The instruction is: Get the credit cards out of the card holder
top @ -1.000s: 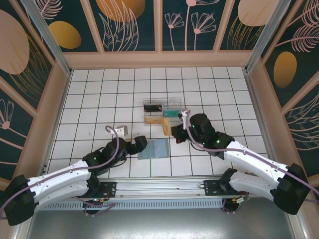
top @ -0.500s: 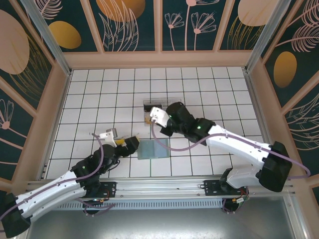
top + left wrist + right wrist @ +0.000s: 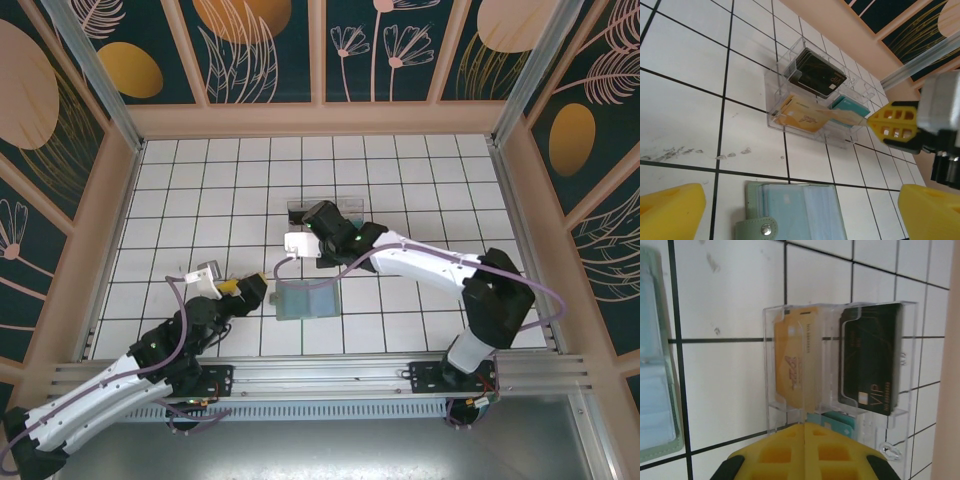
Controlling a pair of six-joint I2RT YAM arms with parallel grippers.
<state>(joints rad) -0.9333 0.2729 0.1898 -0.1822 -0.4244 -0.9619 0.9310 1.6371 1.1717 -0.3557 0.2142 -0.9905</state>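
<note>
1 VIP card (image 3: 870,355); right end effector (image 3: 805,432) pinches gold card (image 3: 795,360), left end effector (image 3: 801,197) released.

We see the grey-green card holder (image 3: 306,300) lying open and flat on the tiles, pale blue pockets facing up. Near it, the credit cards (image 3: 796,340) sit in a clear tray (image 3: 769,390): a gold card (image 3: 799,118), a black card (image 3: 870,360) and a teal card (image 3: 850,105), each in its own compartment.

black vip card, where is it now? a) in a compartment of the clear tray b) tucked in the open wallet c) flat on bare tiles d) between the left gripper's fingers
a: the black vip card sits in a compartment of the clear tray beside the gold card, apart from the card holder.
</note>
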